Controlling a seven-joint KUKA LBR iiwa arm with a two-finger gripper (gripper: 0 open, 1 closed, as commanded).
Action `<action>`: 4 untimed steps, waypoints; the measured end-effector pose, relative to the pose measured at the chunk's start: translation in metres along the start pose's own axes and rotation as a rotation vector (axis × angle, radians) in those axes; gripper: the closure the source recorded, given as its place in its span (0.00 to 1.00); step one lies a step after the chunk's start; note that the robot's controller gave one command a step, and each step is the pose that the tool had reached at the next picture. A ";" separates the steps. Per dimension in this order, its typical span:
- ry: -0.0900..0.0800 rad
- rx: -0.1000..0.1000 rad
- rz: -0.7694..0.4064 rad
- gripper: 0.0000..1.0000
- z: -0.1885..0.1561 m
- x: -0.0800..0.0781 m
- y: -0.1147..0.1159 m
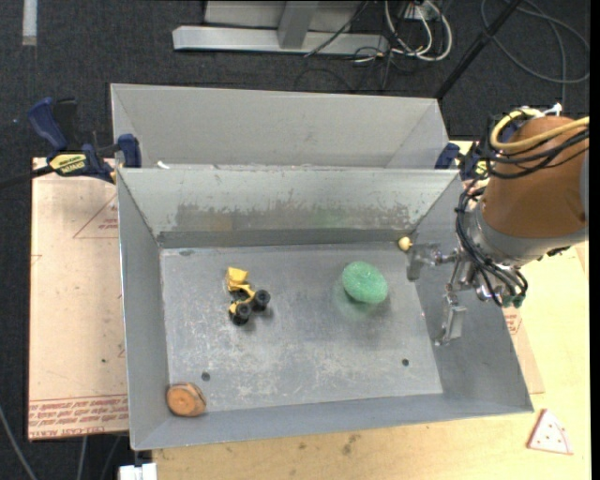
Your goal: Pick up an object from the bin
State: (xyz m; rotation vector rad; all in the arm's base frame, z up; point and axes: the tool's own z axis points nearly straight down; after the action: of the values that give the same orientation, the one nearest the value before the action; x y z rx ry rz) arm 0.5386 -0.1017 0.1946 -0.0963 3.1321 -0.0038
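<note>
The gripper is seen at the right of the frame, over the right slope of the bin; whether it is open or clenched cannot be told. The green ball lies nearest, centre-right. It would best be approached squarely from above.

Dark carpet floor, pale wooden tabletop along the bottom
A grey metal stand base lies at the top, loose cables just beside it

One green ball, one yellow toy truck, one brown disc.
</note>
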 end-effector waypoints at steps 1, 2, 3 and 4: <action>0.004 -0.003 -0.109 0.00 0.045 -0.003 0.018; 0.006 -0.004 0.000 0.00 0.061 -0.051 0.010; 0.002 -0.003 -0.006 0.00 0.098 -0.075 0.023; -0.006 -0.002 -0.149 1.00 0.115 -0.093 0.028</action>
State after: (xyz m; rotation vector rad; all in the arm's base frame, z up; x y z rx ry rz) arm 0.6309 -0.0687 0.0806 -0.3293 3.1100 -0.0014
